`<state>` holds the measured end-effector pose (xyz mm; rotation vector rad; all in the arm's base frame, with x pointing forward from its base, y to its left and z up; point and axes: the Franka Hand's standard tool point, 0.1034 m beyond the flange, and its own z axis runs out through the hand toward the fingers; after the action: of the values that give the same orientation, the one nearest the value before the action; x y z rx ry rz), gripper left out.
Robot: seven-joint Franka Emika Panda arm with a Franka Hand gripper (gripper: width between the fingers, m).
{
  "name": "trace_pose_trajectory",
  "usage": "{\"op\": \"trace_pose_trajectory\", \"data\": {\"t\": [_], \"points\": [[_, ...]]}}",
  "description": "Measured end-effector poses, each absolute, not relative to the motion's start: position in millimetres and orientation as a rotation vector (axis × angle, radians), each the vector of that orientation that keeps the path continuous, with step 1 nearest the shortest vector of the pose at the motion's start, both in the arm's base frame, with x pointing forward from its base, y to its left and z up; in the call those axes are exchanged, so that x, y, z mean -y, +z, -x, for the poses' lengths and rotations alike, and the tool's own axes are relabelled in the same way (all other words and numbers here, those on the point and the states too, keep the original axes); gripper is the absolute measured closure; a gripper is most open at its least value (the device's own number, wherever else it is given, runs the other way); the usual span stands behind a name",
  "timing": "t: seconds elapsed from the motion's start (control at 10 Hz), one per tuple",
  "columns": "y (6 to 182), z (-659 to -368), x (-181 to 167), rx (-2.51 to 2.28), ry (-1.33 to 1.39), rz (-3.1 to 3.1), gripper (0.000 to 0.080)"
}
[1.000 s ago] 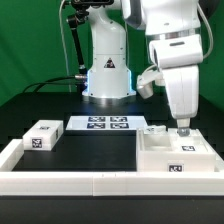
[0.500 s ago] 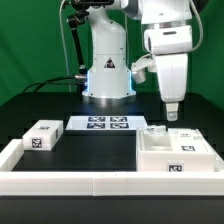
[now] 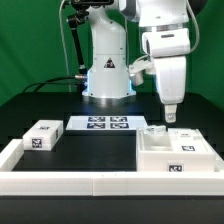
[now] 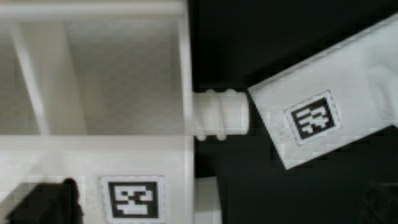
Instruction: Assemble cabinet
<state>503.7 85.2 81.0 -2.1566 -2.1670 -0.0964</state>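
While tool (image 3: 171,117) hangs above cabinet (image 3: 176,152), it is released, not clenched. Cabinet sits on surface (image 3: 100,152) at exterior view's right; drawer block (image 3: 42,135) well apart, at left.

The pincer (image 3: 168,117) is wide open; the blurred cabinet (image 4: 98,80) is cropped.

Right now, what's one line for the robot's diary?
gripper: hovering above big white box, not touching | small block: apart, at exterior view's left
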Motion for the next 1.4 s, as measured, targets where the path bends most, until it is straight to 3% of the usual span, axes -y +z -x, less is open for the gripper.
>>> {"op": "trace_pose_trajectory", "data": {"t": [0.4, 0.8, 1.1, 1.4], "points": [[68.4, -470.5, -97.8, 2.434, -0.061, 1.866, 0.0002], [66.3, -469.8, -94.7, 2.416, -0.053, 1.878, 0.0002], [51.2, -436.3, -92.2, 2.457, -0.018, 1.77, 0.0002], [48.8, -431.9, -94.2, 2.5, -0.001, 1.674, 0.0002]]}}
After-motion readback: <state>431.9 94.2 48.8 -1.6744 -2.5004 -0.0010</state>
